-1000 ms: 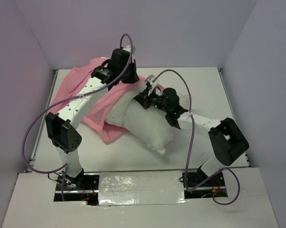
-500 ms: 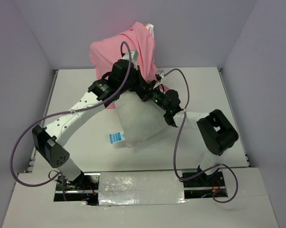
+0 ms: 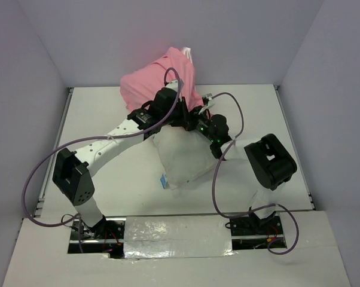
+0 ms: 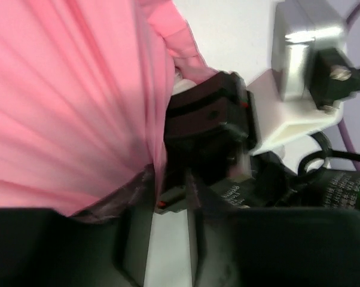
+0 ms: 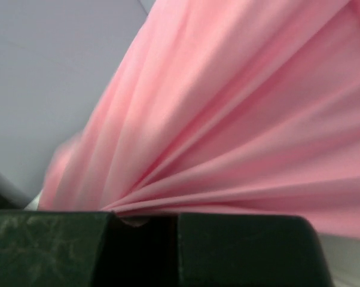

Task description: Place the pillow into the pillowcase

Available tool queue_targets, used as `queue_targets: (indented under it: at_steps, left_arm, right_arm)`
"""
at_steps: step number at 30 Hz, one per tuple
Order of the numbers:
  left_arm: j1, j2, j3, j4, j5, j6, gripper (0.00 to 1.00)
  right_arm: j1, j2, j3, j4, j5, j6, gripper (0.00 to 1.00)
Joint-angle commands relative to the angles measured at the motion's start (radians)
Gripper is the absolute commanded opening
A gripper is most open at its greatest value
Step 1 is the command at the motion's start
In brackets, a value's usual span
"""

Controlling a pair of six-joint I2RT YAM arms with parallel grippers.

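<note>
Open white tabletop (image 3: 275, 119) at three and nine o'clock. Arms meet toward twelve: right gripper (image 5: 145, 218) pinches pink satin pillowcase (image 3: 150, 86) above plump white pillow (image 3: 180, 158); left gripper (image 3: 180, 112) grip unclear.

Left white-and-black jointed arm (image 3: 108, 143): bent at a black elbow close to its base at the near edge, then stretched long and diagonal toward the far middle of the counter (image 3: 96, 197). At its tip, the left black two-finger pincer (image 4: 168, 209), jaws a little apart. Right white-and-black jointed arm (image 3: 270, 161): folded sharply at a bulky black elbow, forearm angled back toward the middle. At its tip, the right black two-finger pincer (image 5: 144, 222), just beside the left one, clamped tight on gathered folds of the thin pink fabric pillowcase (image 5: 228, 119).
</note>
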Motion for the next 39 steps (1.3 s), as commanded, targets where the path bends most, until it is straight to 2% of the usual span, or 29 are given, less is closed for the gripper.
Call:
queue_targets:
  at_steps: [1,2,3,5,6,9,12,14,15,17,18,20,22,26,32,39]
  left_arm:
    - [-0.07,0.034,-0.044,-0.076,0.288,0.022,0.42]
    - [-0.074,0.02,-0.041,-0.093,0.271,0.032,0.5]
    - [-0.073,0.009,-0.04,-0.105,0.257,0.054,0.66]
    - [-0.074,-0.04,-0.047,-0.125,0.227,0.071,0.84]
    - [-0.071,-0.061,-0.052,-0.145,0.193,0.083,0.99]
    - [-0.059,-0.185,-0.092,-0.162,0.081,0.08,0.99]
    - [0.005,-0.342,-0.223,-0.176,-0.039,0.037,0.99]
    - [0.112,-0.463,-0.324,-0.15,-0.054,0.002,0.99]
    - [0.157,-0.495,-0.434,-0.118,-0.033,-0.025,0.99]
    - [0.272,-0.575,-0.553,-0.059,0.01,-0.052,0.99]
    - [0.301,-0.595,-0.661,-0.021,0.028,-0.075,0.99]
    - [0.349,-0.63,-0.748,0.103,0.052,-0.07,0.99]
    - [0.368,-0.615,-0.816,0.172,0.023,-0.06,0.99]
    - [0.406,-0.453,-0.788,0.35,0.068,-0.004,0.99]
    - [0.426,-0.283,-0.672,0.43,-0.105,0.08,0.99]
    - [0.526,-0.216,-0.708,0.516,-0.051,0.071,0.99]
  right_arm:
    - [-0.01,-0.044,0.048,0.262,0.089,0.039,0.0]
    - [-0.016,-0.047,0.036,0.272,0.097,0.047,0.0]
    - [-0.018,-0.055,0.03,0.277,0.118,0.055,0.0]
    - [-0.026,-0.059,0.021,0.297,0.12,0.074,0.0]
    - [-0.027,-0.061,0.019,0.308,0.103,0.079,0.0]
    - [-0.032,-0.09,0.024,0.314,0.097,0.067,0.0]
    - [-0.039,-0.133,0.039,0.299,0.103,0.073,0.0]
    - [-0.042,-0.167,0.053,0.276,0.102,0.087,0.0]
    - [-0.042,-0.179,0.073,0.26,0.103,0.093,0.0]
    - [-0.041,-0.211,0.096,0.21,0.117,0.094,0.0]
    - [-0.042,-0.217,0.11,0.185,0.129,0.098,0.0]
    - [-0.045,-0.227,0.145,0.148,0.146,0.09,0.0]
    - [-0.049,-0.228,0.177,0.127,0.148,0.097,0.0]
    - [-0.05,-0.23,0.228,0.036,0.143,0.122,0.0]
    - [-0.053,-0.222,0.274,0.002,0.129,0.151,0.0]
    - [-0.055,-0.227,0.396,-0.086,0.106,0.124,0.0]
